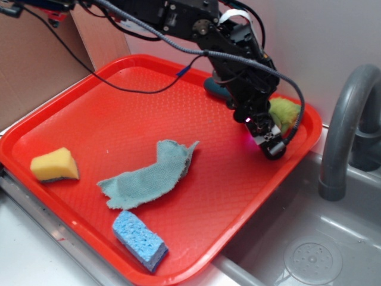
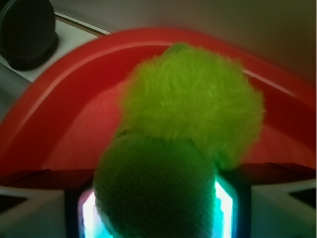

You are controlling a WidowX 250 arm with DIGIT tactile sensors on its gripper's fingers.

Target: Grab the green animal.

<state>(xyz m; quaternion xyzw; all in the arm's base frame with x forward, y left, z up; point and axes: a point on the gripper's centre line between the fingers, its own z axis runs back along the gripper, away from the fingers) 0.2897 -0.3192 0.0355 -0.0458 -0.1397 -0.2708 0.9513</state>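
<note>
Both jaws (image 2: pixel 156 210) clamped against the green animal's (image 2: pixel 190 109) head, fuzzy body beyond them, over the red tray (image 1: pixel 119 119).

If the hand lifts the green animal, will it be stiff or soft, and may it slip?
The green animal looks fuzzy and plush, so probably soft, light and squashy. Its smooth head sits between the hand's fingers, so it may slip or dangle when lifted.

The green animal (image 1: pixel 284 113) is a small plush toy with a fuzzy, round yellow-green body and a smoother, darker green head. It lies at the far right corner of the red tray (image 1: pixel 119 119), close to the rim. In the wrist view the green animal (image 2: pixel 193 106) fills the frame, its head nearest the camera and the fluffy body behind it
</note>
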